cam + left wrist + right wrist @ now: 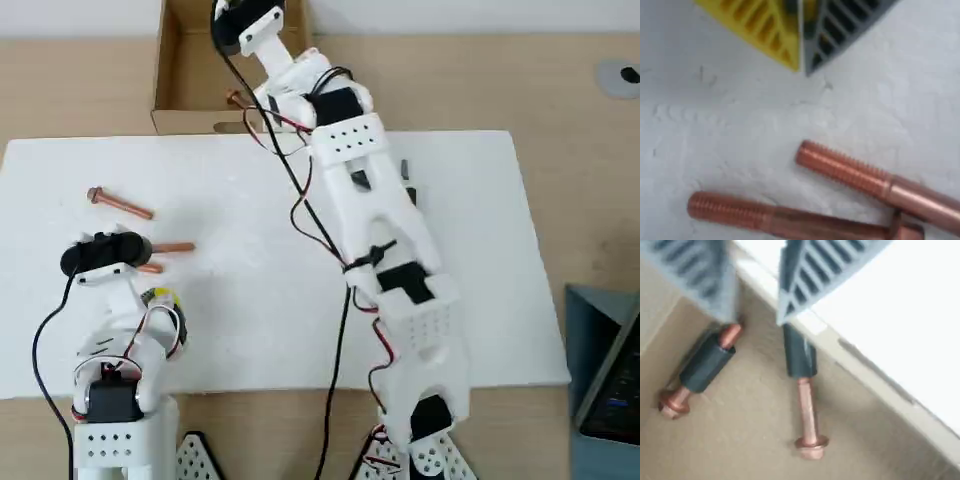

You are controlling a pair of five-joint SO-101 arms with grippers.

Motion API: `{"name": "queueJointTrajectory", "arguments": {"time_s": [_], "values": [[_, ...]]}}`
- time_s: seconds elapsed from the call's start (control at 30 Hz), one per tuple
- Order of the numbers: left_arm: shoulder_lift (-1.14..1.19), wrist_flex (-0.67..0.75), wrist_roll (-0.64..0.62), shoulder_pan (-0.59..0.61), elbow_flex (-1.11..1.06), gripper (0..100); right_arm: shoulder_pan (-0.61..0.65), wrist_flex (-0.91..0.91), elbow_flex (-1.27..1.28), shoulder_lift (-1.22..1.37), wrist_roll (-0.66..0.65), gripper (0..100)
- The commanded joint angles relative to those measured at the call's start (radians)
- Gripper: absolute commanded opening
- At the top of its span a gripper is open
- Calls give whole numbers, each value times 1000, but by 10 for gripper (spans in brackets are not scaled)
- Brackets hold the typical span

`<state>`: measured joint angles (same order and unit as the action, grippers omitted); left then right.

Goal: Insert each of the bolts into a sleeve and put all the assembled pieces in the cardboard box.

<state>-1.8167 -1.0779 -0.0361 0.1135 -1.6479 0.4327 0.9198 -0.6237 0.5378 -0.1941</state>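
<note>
Two copper bolts (807,410) in dark sleeves (705,365) lie in the far cardboard box (740,455) under the right gripper (755,310), slightly parted; left gripper (801,67), closed empty, hovers above bare threaded bolts (840,167).

Place: robotics lab / office desk setup.
Surface: wood-look desk (60,80) w/ cable grommet (618,78), white foam sheet (240,300).
Kit: left arm (115,400), right arm (380,200), exposed wiring; laptop (610,390) at edge.
</note>
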Motion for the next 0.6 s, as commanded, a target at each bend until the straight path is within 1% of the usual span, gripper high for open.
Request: {"name": "queueJointTrajectory", "arguments": {"time_s": [0.0, 0.43, 0.57], "values": [[-8, 15, 0, 6, 5, 2, 5, 78, -67, -130, -5, 9], [-8, 15, 0, 6, 5, 2, 4, 459, -65, -277, -5, 9], [-8, 15, 0, 6, 5, 2, -22, 562, -65, -285, -11, 9]]}}
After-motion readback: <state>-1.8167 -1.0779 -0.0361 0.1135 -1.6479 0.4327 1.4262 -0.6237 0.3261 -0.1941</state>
